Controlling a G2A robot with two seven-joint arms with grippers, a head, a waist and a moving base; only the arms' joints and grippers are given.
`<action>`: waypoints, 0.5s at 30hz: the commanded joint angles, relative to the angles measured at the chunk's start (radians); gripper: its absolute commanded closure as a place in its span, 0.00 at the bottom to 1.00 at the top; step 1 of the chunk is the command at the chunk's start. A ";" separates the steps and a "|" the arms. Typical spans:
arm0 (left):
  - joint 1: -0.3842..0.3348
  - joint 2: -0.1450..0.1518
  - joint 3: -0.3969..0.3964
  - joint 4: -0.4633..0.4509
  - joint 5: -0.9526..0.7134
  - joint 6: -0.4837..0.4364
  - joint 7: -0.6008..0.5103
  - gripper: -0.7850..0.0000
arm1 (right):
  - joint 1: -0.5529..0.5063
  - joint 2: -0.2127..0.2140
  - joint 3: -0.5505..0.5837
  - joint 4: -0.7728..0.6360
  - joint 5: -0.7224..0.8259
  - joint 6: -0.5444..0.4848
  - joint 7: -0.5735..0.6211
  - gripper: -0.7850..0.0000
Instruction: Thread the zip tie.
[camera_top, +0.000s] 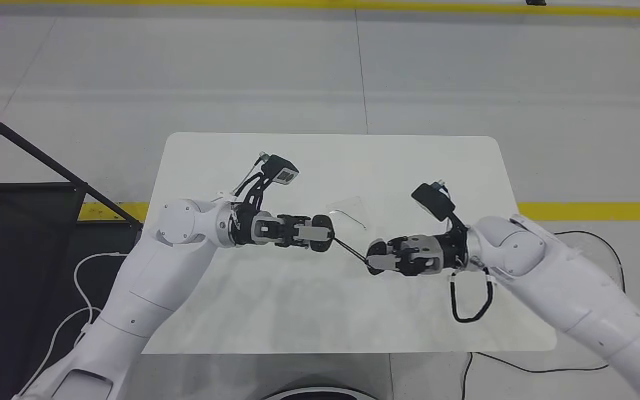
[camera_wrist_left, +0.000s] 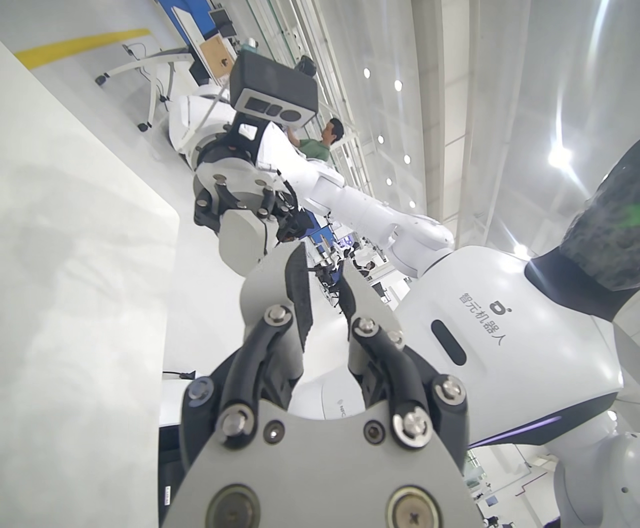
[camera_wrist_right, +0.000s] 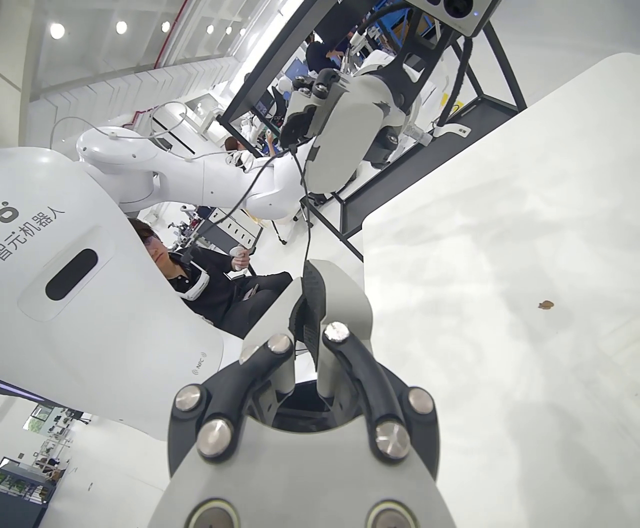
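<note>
A thin black zip tie (camera_top: 352, 248) spans the short gap between my two grippers above the middle of the white table (camera_top: 440, 180). My right gripper (camera_top: 372, 258) is shut on one end of it; in the right wrist view the tie (camera_wrist_right: 303, 200) rises from the closed right gripper (camera_wrist_right: 307, 270) toward the left gripper (camera_wrist_right: 297, 125). My left gripper (camera_top: 328, 236) sits at the tie's other end. In the left wrist view the left gripper (camera_wrist_left: 322, 257) has its fingers a narrow gap apart, facing the right gripper (camera_wrist_left: 282, 225) close by.
A pale loose strip (camera_top: 350, 212) lies on the table just behind the grippers. A small brown speck (camera_wrist_right: 546, 304) is on the tabletop. A black cable loop (camera_top: 470, 300) hangs from the right arm. A dark frame (camera_top: 40, 160) stands left of the table.
</note>
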 joint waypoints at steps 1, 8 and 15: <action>0.000 0.000 0.000 0.000 0.000 0.000 0.000 0.76 | 0.007 -0.002 -0.008 0.004 0.002 0.000 0.000 1.00; 0.000 0.001 -0.001 0.001 -0.001 -0.002 0.002 1.00 | 0.028 -0.008 -0.034 0.014 0.008 0.000 0.000 1.00; -0.001 0.001 -0.002 0.008 -0.011 -0.006 0.006 1.00 | 0.038 -0.007 -0.044 0.017 0.012 0.000 0.000 1.00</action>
